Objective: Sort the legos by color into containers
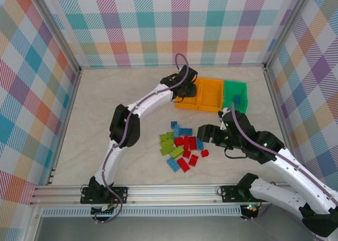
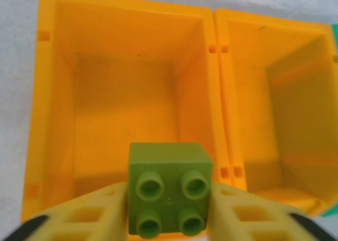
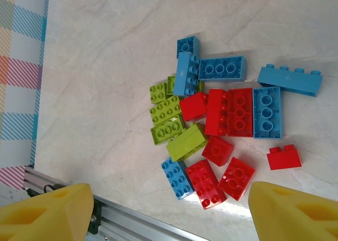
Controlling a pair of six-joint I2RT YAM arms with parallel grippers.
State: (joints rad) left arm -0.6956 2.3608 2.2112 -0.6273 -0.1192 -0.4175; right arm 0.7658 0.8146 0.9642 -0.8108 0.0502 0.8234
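Over the left orange rectangular plastic bin (image 2: 58, 119), L gripper (image 2: 169, 220) clamps a lime green four-stud plastic brick (image 2: 170, 161). R gripper (image 3: 169, 214) hangs w/ fingers spread wide above the loose red, blue & lime brick pile (image 3: 222, 119) on the pale marbled table (image 3: 105, 51), near the bins.

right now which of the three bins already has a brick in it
The green bin, at the right end of the row: a blue brick lies inside it. The two orange bins are bare inside.
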